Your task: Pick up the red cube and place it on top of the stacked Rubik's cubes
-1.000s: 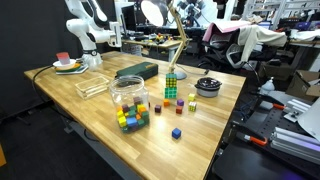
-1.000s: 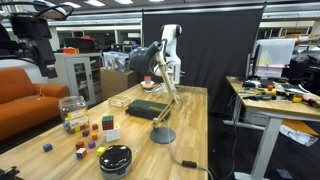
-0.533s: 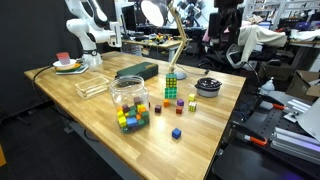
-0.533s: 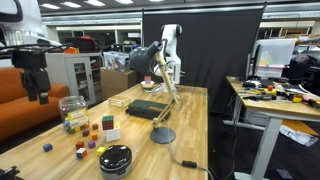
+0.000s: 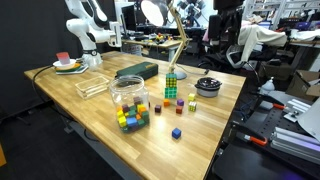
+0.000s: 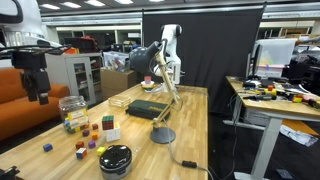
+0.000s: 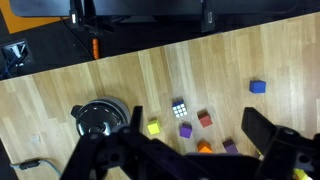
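Note:
In the wrist view I look straight down on a small loose Rubik's cube [image 7: 179, 109], seeing its white top face. The red cube [image 7: 205, 119] lies on the wood just beside it. My gripper [image 7: 193, 116] is open and empty, high above both, with its dark fingers framing the blocks. In both exterior views the stack [image 5: 171, 87] [image 6: 109, 127] of Rubik's cubes stands as a short tower mid-table. The gripper [image 6: 38, 97] hangs well above the table there. The red cube is small but visible in those views.
Loose blocks lie round the stack: yellow [image 7: 153, 128], purple [image 7: 185, 130], orange [image 7: 204, 148], blue [image 7: 257, 87]. A black round bowl [image 7: 98, 117] [image 5: 208, 86] sits near the table edge. A clear jar of blocks [image 5: 128, 100], a desk lamp [image 6: 160, 90] and a dark green case [image 5: 136, 70] stand further in.
A second ago the arm was higher and farther back. It has since come down and forward over the table. In the last half second it moved slightly lower.

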Action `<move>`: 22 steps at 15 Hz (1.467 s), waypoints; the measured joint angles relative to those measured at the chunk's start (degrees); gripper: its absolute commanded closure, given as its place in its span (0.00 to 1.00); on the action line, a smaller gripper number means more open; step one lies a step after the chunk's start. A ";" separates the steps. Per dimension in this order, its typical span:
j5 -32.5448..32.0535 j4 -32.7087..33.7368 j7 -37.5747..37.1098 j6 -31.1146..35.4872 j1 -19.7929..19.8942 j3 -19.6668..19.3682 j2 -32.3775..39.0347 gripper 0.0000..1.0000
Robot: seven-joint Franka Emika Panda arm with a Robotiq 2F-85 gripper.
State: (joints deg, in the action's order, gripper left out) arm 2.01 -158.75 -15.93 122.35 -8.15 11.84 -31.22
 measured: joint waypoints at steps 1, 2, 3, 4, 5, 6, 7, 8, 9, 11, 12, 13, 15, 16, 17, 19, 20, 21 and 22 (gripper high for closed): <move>0.16 -0.03 0.19 0.12 -0.08 0.00 0.16 0.00; 0.34 -0.23 0.62 1.06 -0.37 0.00 0.60 0.00; 0.36 -0.39 1.30 2.60 -0.86 0.05 1.48 0.00; 0.38 -0.53 2.20 4.56 -1.62 0.17 2.91 0.00; 0.62 -0.66 3.15 6.79 -2.57 0.29 4.67 0.00; 1.04 -0.77 4.06 9.11 -3.57 0.39 6.84 0.00; 1.17 -0.87 4.54 11.65 -4.40 0.64 9.19 0.00; 1.17 -0.95 4.71 14.22 -4.97 0.90 11.54 0.00; 1.16 -0.91 4.72 16.69 -5.30 1.16 13.86 0.00; 0.99 -0.59 4.67 19.28 -5.34 1.45 17.62 0.00; 1.00 -0.43 4.67 19.24 -5.33 1.44 17.89 0.00; 0.99 -0.37 4.67 19.18 -5.34 1.45 17.60 0.00; 1.00 -0.38 4.67 19.07 -5.34 1.45 16.86 0.00; 1.00 -0.41 4.67 19.05 -5.34 1.45 16.74 0.00; 1.00 -0.45 4.67 19.05 -5.35 1.45 16.69 0.00; 1.00 -0.46 4.67 19.06 -5.35 1.45 16.70 0.00; 1.00 -0.45 4.64 19.26 -5.35 1.45 16.78 0.00; 1.00 -0.44 4.22 19.76 -5.31 1.44 17.03 0.00; 1.03 -0.39 3.26 20.90 -5.25 1.44 17.59 0.00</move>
State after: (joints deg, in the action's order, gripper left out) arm 3.04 -159.14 -12.67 143.25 -13.40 13.28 -13.63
